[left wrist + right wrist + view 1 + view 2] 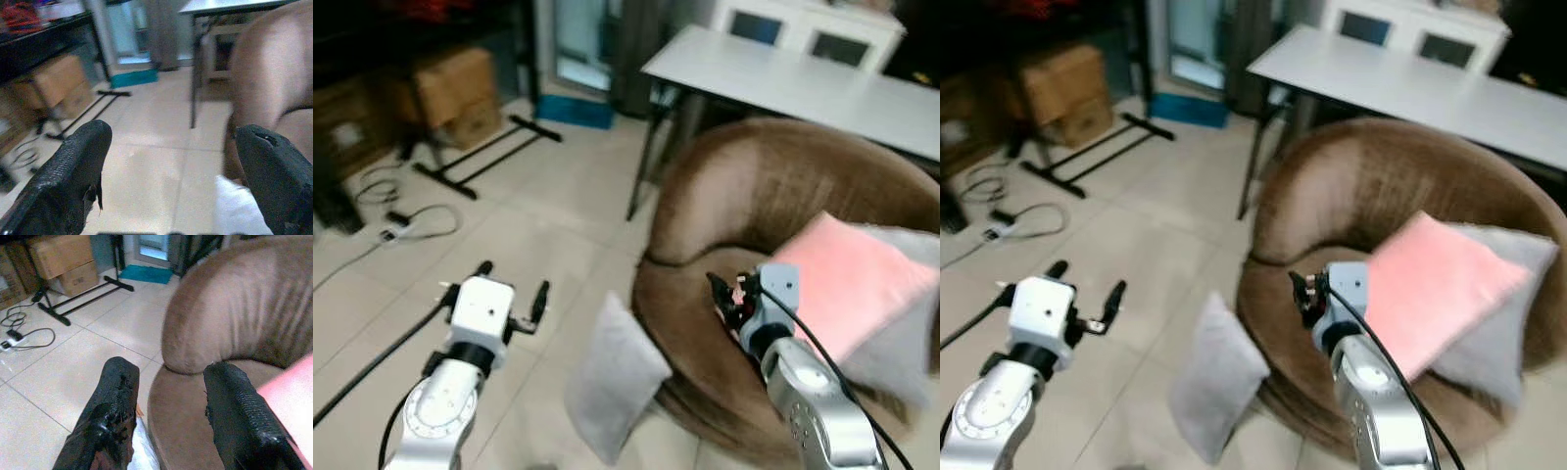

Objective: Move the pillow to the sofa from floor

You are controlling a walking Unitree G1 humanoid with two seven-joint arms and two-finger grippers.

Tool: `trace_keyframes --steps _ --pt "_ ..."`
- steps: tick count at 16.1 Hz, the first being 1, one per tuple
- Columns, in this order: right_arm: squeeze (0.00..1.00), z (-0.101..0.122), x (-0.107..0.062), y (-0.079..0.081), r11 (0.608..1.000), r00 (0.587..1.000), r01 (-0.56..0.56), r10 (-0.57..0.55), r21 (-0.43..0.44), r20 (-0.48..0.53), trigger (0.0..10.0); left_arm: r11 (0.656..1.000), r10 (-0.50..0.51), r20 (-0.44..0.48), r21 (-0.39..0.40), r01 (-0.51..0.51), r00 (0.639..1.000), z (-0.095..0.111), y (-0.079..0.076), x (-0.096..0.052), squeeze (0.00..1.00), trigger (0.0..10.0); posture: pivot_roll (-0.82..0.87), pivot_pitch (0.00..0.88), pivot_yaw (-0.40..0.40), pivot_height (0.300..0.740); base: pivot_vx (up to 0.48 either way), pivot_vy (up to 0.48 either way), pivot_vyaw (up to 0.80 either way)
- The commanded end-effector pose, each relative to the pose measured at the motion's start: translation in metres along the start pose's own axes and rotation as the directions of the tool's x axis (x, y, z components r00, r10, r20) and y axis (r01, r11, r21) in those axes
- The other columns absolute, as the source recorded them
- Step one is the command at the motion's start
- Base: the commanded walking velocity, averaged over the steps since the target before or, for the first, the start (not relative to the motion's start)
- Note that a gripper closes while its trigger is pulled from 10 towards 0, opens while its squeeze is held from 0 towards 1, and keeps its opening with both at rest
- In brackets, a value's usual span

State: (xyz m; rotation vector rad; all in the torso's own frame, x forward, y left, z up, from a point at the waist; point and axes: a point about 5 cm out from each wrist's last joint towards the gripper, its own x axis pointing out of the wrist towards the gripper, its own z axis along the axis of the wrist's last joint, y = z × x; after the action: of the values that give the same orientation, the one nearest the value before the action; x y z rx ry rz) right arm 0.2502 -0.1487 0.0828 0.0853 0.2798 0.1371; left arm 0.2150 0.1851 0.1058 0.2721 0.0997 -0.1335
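Observation:
A light grey pillow [612, 382] stands on the tiled floor, leaning against the front left side of a round brown sofa [754, 196]. A corner of it shows at the edge of the left wrist view [239, 208] and of the right wrist view [145, 450]. My left gripper [514, 284] hangs open over the floor, left of the pillow. The right gripper [722, 294] is open above the sofa's seat, just right of the pillow's top, holding nothing. A pink pillow [852, 284] lies on the sofa, partly over another grey one [901, 343].
A white table [803, 78] stands behind the sofa. Cardboard boxes [450, 93], a black floor stand [480, 157] and cables with a power strip [401, 220] lie at the far left. A teal mat [573, 111] lies by the doorway.

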Motion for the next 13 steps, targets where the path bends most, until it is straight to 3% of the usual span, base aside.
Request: trace_keyframes --steps 1,9,13 --pt "0.0 0.0024 0.0016 -0.009 0.999 0.999 0.047 -0.047 -0.012 0.004 10.0 1.0 0.008 0.002 -0.023 -0.008 1.0 0.0007 -0.0017 0.0016 0.0 10.0 0.04 0.012 -0.09 0.74 0.0 0.0 0.71" --pt "0.0 -0.0018 0.0043 -0.0177 0.989 0.989 0.148 -0.148 -0.029 -0.003 10.0 1.0 0.006 0.01 -0.009 -0.006 1.0 0.0022 -0.0005 0.0085 0.0 10.0 0.04 0.007 -0.073 0.74 0.303 0.0 0.0" --pt "0.0 0.0005 0.0046 -0.017 0.988 0.991 0.133 -0.133 -0.072 0.009 10.0 1.0 0.001 0.012 -0.008 -0.001 1.0 0.0026 -0.0005 0.0096 0.0 10.0 0.04 0.012 -0.072 0.74 0.31 0.0 0.2"
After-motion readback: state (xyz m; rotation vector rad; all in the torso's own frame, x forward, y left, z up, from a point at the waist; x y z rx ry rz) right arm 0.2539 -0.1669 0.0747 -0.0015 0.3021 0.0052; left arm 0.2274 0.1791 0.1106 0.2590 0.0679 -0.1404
